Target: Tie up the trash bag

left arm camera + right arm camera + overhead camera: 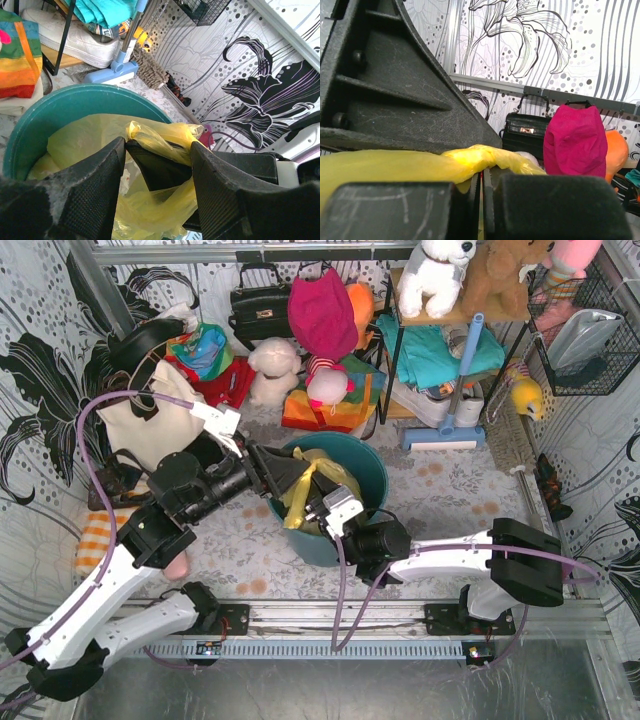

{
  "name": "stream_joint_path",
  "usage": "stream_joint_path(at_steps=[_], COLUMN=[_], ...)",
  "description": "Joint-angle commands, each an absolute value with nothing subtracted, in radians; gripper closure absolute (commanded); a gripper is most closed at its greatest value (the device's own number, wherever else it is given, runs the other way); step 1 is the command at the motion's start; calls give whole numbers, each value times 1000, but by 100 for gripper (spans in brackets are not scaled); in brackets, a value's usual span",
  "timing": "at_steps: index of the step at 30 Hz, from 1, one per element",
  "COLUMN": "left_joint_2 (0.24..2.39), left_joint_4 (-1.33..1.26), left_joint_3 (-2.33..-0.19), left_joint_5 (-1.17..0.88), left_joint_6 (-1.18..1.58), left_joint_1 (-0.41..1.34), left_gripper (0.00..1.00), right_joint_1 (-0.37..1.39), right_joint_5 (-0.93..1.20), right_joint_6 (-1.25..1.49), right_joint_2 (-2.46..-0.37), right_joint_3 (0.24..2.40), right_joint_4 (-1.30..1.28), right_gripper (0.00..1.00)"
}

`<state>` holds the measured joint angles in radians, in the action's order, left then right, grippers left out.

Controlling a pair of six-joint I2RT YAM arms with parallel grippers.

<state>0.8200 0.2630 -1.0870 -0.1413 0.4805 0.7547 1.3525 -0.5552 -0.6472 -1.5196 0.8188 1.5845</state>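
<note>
One trash bag point(322, 468), thin yellow-green and crinkled, sits inside one round teal bin point(376, 476) at the middle of the desk point(440, 490). Its film is drawn in away from the bin's inner wall, and its top is gathered into a twisted strand that runs from the bin's centre towards 8 o'clock.

Two grippers meet at that strand. The right gripper point(481, 182), reaching in from 5 o'clock, has its jaws pressed together with a sliver of yellow film pinched in the seam, and the strand is draped across their tips. The left gripper point(159, 150), coming from 9 o'clock, has its jaws spread on either side of the strand and of the right jaws, gripping nothing.

From the bin's rim, bare patterned desk opens at 3 o'clock as far as the side wall. One cream tote point(150, 420) stands near at 10 o'clock. Toys and one black handbag point(260, 308) crowd 12 o'clock. One blue broom point(447, 435) lies at 2 o'clock.
</note>
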Motion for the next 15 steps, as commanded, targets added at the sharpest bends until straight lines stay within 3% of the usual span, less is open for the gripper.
stream_joint_path(at_steps=[1,15], left_joint_2=[807,732], left_joint_4=[293,262], left_joint_3=[-1028,-996], left_joint_5=[-244,-232], left_joint_6=[534,589], left_joint_1=[762,762], left_gripper=[37,36], right_joint_1=[1344,1344], right_joint_5=[-509,-421], right_joint_6=[-695,-913], right_joint_2=[-1531,-1552], right_joint_3=[878,917], right_joint_4=[1683,1683], right_gripper=[100,100])
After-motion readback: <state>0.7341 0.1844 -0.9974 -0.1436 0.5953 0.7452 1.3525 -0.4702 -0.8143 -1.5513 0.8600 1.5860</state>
